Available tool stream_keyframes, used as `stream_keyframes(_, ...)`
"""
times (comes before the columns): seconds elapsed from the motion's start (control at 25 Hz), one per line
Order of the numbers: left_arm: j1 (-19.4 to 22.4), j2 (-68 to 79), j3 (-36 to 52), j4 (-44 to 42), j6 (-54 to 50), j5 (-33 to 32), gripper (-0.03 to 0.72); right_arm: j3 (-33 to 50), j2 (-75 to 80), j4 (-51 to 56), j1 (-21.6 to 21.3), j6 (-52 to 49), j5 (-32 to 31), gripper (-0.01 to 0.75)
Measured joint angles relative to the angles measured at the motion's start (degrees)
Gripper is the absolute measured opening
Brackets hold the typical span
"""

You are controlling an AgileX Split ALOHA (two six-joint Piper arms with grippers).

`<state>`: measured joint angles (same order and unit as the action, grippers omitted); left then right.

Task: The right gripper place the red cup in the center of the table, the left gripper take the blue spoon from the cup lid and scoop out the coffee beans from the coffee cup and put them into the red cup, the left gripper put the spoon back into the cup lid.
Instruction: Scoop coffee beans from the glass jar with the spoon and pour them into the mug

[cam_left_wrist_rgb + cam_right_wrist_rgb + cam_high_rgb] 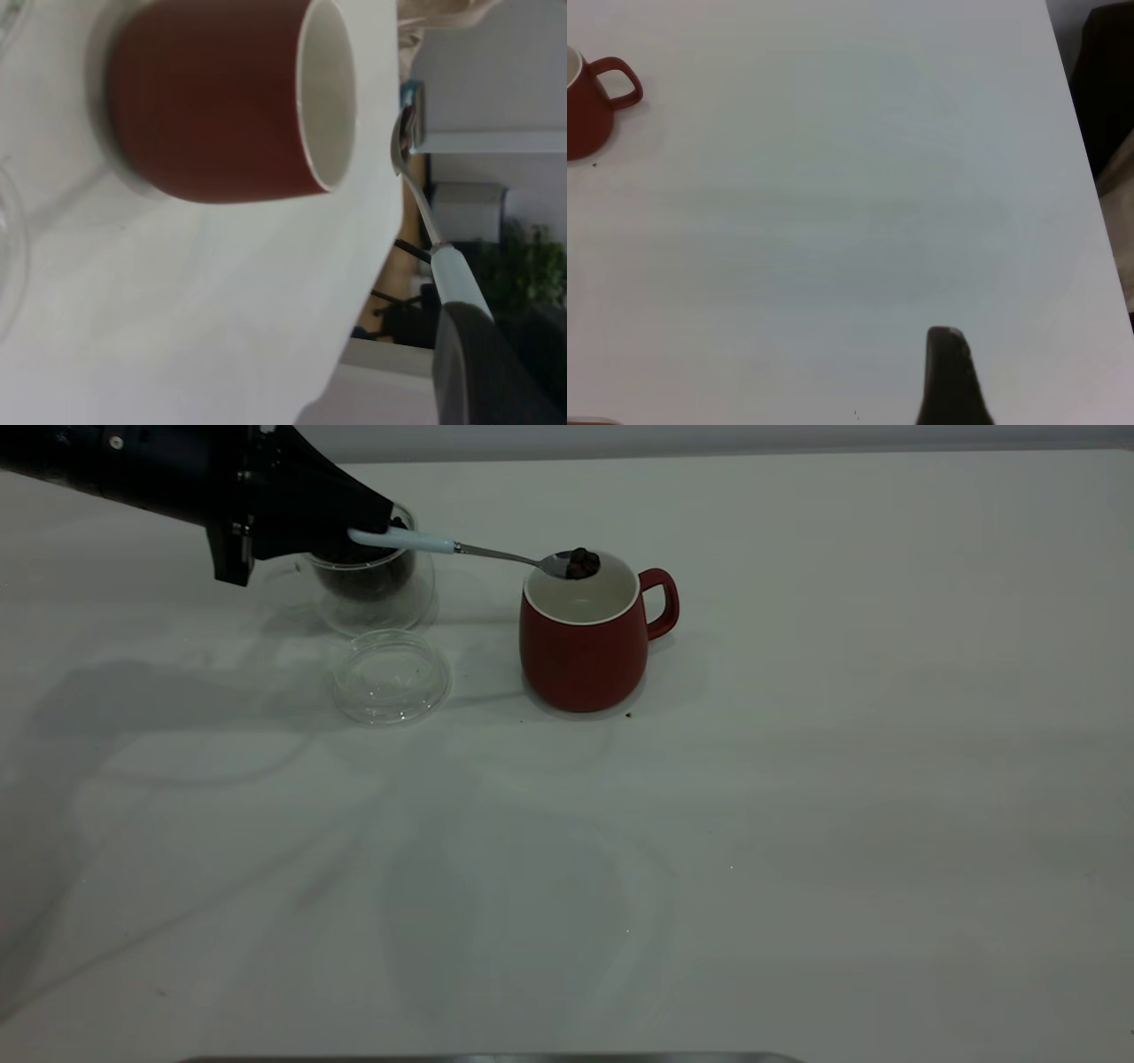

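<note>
Exterior view: we see the left gripper [354, 536], a black angular claw, reaching in from the upper left with its jaws clamped on the pale handle of the blue spoon [461, 547], a small teaspoon with a shiny metal bowl.
Spoon hold: we read the grip far back on the handle as a way to keep the claw over the glass cup while the bowl reaches the mug.
Load: a small heap of dark brown coffee beans [582, 562] sits in the spoon bowl, level, just above the far rim of the red cup [585, 638], a rounded matte ceramic mug with a white inside.
Red cup: it stands upright near the middle of the white flat table [797, 824], handle turned away from the left arm; we judge that leaves the mouth clear for tipping.
Coffee cup: the clear double-walled glass coffee cup [372, 589] stands beneath the claw, beans dark inside.
Cup lid: the round clear glass cup lid [390, 676] lies flat in front of the glass cup, bare, waiting for the spoon.
Stray bean: one dark speck [628, 714] lies by the mug's base.
Right gripper: one dark finger of the right gripper [950, 376] shows in the right wrist view, well away from the mug; we cannot tell its jaw state.
Writing: we find no brand, label or lettering.
</note>
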<state>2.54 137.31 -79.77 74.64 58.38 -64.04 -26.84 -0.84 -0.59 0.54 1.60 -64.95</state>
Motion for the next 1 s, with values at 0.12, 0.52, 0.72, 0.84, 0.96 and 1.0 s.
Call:
stream_keyframes(0.12, -0.26, 0.00, 0.00, 0.00, 1.23, 1.97, 0.122, 0.00, 0.00, 0.00, 0.00, 0.00, 0.00, 0.532)
stream_keyframes(0.52, -0.87, 0.00, 0.00, 0.01, 11.14, 5.34, 0.122, 0.00, 0.00, 0.00, 0.00, 0.00, 0.00, 0.532)
stream_keyframes(0.72, -1.42, 0.00, 0.00, 1.34, 16.07, 7.30, 0.122, 0.00, 0.00, 0.00, 0.00, -0.05, 0.00, 0.532)
stream_keyframes(0.84, -1.42, 0.00, 0.00, 2.46, 18.74, 8.35, 0.122, 0.00, 0.00, 0.00, 0.00, -0.05, 0.00, 0.532)
stream_keyframes(0.96, -1.42, 0.00, 0.00, 2.51, 21.26, 8.47, 0.122, 0.00, 0.00, 0.00, 0.00, -0.05, 0.00, 0.532)
stream_keyframes(1.0, -1.42, 0.00, 0.00, 2.58, 22.01, 8.53, 0.122, 0.00, 0.00, 0.00, 0.00, -0.05, 0.00, 0.532)
